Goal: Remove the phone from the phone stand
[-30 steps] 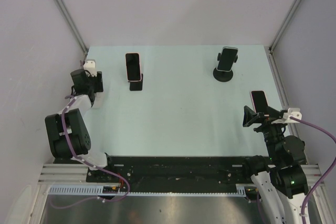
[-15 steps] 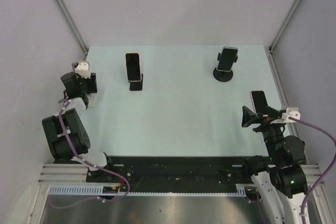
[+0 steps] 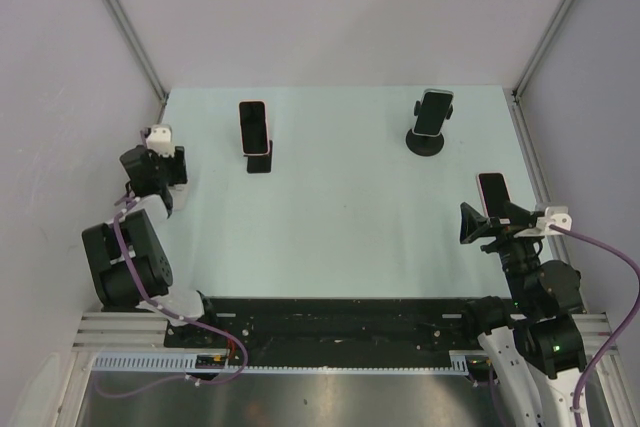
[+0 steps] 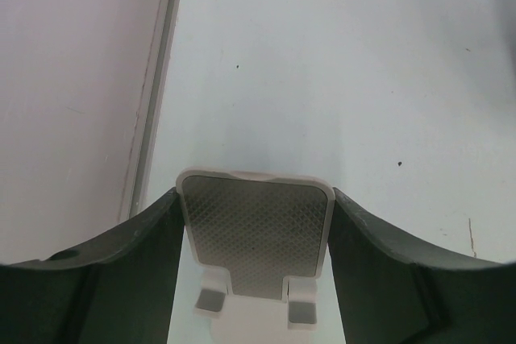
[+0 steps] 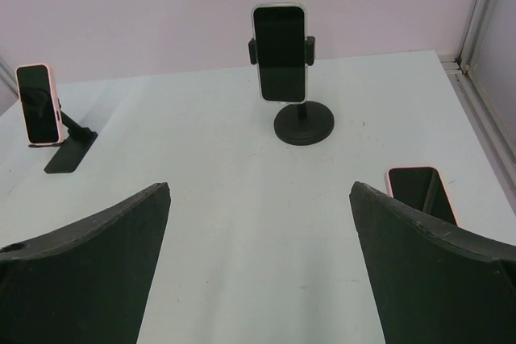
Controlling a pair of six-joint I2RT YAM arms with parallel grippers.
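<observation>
Right wrist view: the right tool (image 5: 260, 191) has its two black fingers wide apart with nothing between them. It faces the black-screened phone with a pale rim (image 5: 280, 50), which stands upright well beyond it. That phone is held by two side clamps on a black stand with a thin post and round base (image 5: 303, 125).

A second, pink-rimmed phone (image 5: 39, 102) leans on a black folding stand (image 5: 68, 155) at the far left of the pale mint tabletop (image 3: 350, 207). A third phone (image 5: 419, 191) lies flat near the right finger.

The left tool (image 4: 254, 199) has a white-framed plate with a grey dimpled pad (image 4: 256, 231) between its fingers. I cannot tell whether the fingers press on the plate.

Hazards, as I judge them:
- The clamps grip the phone's edges. A pull toward me instead of upward could drag or tip the stand on its narrow post.
- The glass face looks smooth and glossy, so a light pinch on front and back may slip. The rim offers a better hold.
- The flat phone sits close to the approach path, and a low advance could strike it.
</observation>
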